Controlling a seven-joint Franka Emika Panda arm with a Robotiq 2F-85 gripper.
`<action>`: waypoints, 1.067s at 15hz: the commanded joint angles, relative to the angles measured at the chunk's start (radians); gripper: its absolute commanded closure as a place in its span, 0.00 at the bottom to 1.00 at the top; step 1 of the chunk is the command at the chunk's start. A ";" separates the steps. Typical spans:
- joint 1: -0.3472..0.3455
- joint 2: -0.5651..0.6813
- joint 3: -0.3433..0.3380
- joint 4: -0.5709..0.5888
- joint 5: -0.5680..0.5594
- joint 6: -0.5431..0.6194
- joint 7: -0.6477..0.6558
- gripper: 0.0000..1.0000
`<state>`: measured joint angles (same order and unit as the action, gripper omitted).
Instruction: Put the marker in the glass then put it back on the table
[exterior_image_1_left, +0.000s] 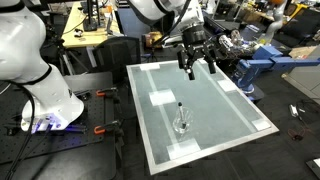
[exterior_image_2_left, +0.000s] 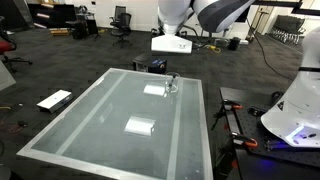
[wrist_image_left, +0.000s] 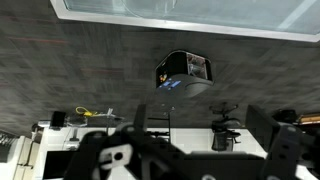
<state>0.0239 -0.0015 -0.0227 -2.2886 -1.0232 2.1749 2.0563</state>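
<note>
**Gripper.** The black two-fingered gripper (exterior_image_1_left: 200, 71) hangs from the white arm above the far edge of the square table (exterior_image_1_left: 225, 115), a large table with a pale grey-green frosted top and a white rim. Its fingers stand wide apart and hold nothing. The wrist view agrees: blurred dark fingers (wrist_image_left: 100, 160) sit at either side, and beyond them are grey carpet and a black box-shaped device (wrist_image_left: 185, 70) on the floor.

**Task items.** The small clear drinking glass (exterior_image_1_left: 181, 124) stands upright on the table toward its near edge, well apart from the gripper. The thin black marker (exterior_image_1_left: 179, 107) appears to stand inside the glass, its upper end above the rim. In an exterior view the glass (exterior_image_2_left: 170, 86) sits just beside a white tape patch (exterior_image_2_left: 154, 89); the marker is too small there to make out.

**Path.** Between gripper and glass the table top carries flat tape patches.

**Surroundings.**
- A bulky white robot base (exterior_image_1_left: 40, 80) stands beside the table.
- A blue machine frame (exterior_image_1_left: 255, 65) sits just past the gripper.
- A wooden workbench (exterior_image_1_left: 95, 35) stands further back.
- A flat white panel (exterior_image_2_left: 55, 99) lies on the carpet near the table.
- A black office chair (exterior_image_2_left: 122, 20) stands well behind.
</note>
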 joint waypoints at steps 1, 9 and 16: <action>-0.027 -0.076 -0.008 -0.067 0.062 0.106 -0.161 0.00; -0.060 -0.149 -0.040 -0.145 0.289 0.292 -0.616 0.00; -0.069 -0.204 -0.036 -0.186 0.507 0.330 -1.018 0.00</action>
<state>-0.0318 -0.1549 -0.0616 -2.4277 -0.6005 2.4636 1.1922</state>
